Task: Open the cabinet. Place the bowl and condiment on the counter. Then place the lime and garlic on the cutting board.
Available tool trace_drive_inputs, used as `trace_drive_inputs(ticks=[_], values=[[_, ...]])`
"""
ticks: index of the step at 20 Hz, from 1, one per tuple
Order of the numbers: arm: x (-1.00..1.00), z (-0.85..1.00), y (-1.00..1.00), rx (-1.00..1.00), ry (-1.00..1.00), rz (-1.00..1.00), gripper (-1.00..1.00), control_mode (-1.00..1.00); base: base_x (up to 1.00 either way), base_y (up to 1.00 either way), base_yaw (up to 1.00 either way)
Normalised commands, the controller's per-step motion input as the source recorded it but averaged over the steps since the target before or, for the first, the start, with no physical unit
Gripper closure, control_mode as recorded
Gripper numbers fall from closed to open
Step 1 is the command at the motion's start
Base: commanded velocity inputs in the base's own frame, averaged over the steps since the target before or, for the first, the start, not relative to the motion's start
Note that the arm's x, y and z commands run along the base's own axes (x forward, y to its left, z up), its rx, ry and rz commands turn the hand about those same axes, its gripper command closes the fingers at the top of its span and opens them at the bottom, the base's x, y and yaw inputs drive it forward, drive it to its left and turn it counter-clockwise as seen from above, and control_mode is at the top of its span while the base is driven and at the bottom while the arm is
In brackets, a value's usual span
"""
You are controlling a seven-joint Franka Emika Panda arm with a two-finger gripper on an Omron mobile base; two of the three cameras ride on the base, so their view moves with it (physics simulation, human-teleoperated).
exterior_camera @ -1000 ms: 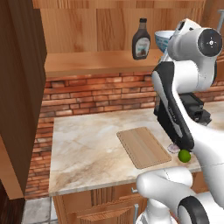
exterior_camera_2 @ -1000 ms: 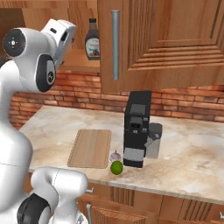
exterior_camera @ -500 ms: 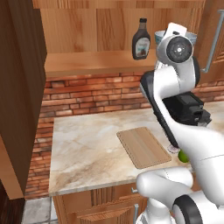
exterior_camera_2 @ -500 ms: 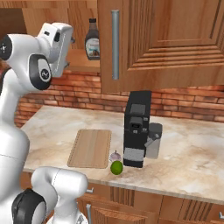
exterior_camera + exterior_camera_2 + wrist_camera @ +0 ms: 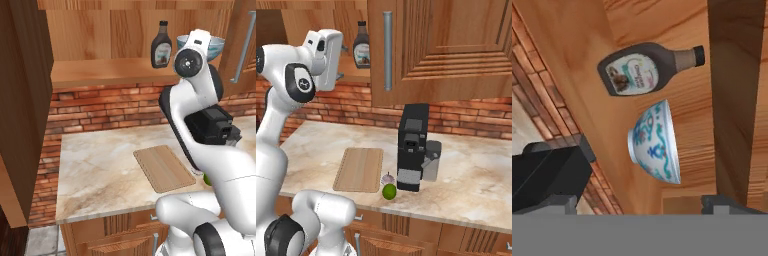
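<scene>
Coffee machine: a tall black boxy machine [image 5: 412, 147] is standing upright.
Wall: a red-brick backsplash [image 5: 107, 107] is running behind.

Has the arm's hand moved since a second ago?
Yes. In the right base view the hand has swung right, closer to the condiment on the cabinet shelf.

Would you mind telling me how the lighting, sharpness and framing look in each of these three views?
Left base view: even, soft light, no glare; the arm hides part of the bowl. Right base view: equally flat light, faint shadow beneath the lime, slightly soft overall. Hand view: rolled sideways, so the condiment and bowl look tipped over; both fairly sharp.
</scene>
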Motion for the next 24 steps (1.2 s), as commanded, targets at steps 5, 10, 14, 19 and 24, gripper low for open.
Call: trace_drive_inputs(ticks=[5, 10, 14, 19, 24], values=[[0.05, 0.0, -0.19, -0.02, 0.01, -0.17, -1.0, -1.0, 0.0, 0.0, 0.0], [0.05, 0.0, -0.19, -0.02, 0.0, -0.16, -1.0, -1.0, 0.0, 0.0, 0.0], [0.0, 0.0, -0.2, -0.02, 0.0, -0.16, -1.0, -1.0, 0.0, 0.0, 0.0], [0.0, 0.0, -0.19, -0.02, 0.0, -0.16, -1.0, -1.0, 0.0, 0.0, 0.0], [-0.1, 0.0, -0.19, 0.0, -0.01, -0.15, -1.0, -1.0, 0.0, 0.0, 0.0]])
